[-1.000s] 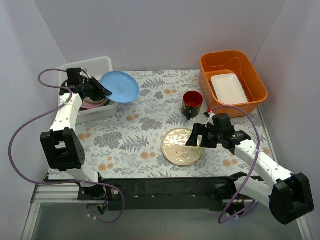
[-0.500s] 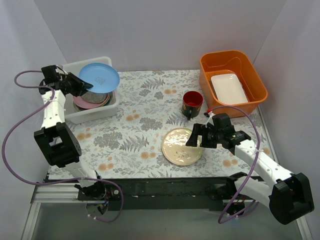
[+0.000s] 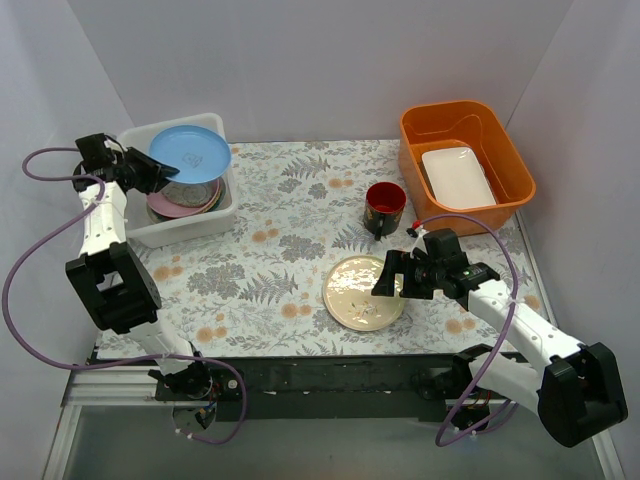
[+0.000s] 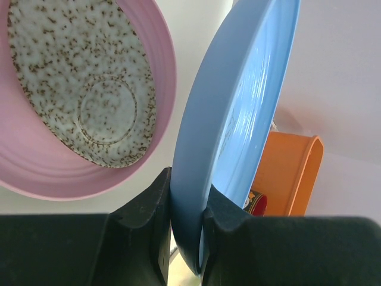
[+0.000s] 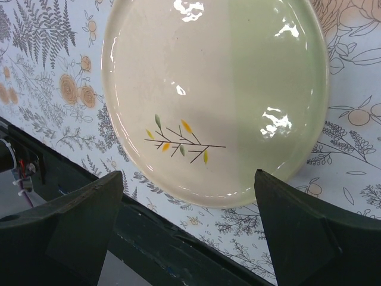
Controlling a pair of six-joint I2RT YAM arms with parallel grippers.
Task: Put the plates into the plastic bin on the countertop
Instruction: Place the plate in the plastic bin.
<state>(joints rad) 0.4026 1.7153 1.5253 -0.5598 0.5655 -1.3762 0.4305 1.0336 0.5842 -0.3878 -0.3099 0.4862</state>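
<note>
My left gripper (image 3: 150, 172) is shut on the rim of a light blue plate (image 3: 190, 152) and holds it over the white plastic bin (image 3: 195, 224) at the back left. The bin holds a stack of plates with a speckled white one on top, lying in a pink one. In the left wrist view the blue plate (image 4: 238, 119) stands edge-on between the fingers, beside the pink plate (image 4: 83, 101). A pale yellow-green plate (image 3: 365, 292) with a twig motif lies on the countertop (image 3: 270, 270). My right gripper (image 3: 388, 276) is open at its right edge; that plate (image 5: 214, 95) fills the right wrist view.
An orange tub (image 3: 466, 166) at the back right holds a white rectangular dish (image 3: 457, 176). A dark red mug (image 3: 385, 207) stands between the tub and the yellow-green plate. The black front rail (image 3: 330, 375) runs along the near edge.
My left gripper has carried the blue plate left from beyond the bin's right side to above the stack in the bin. The right arm has barely moved.
</note>
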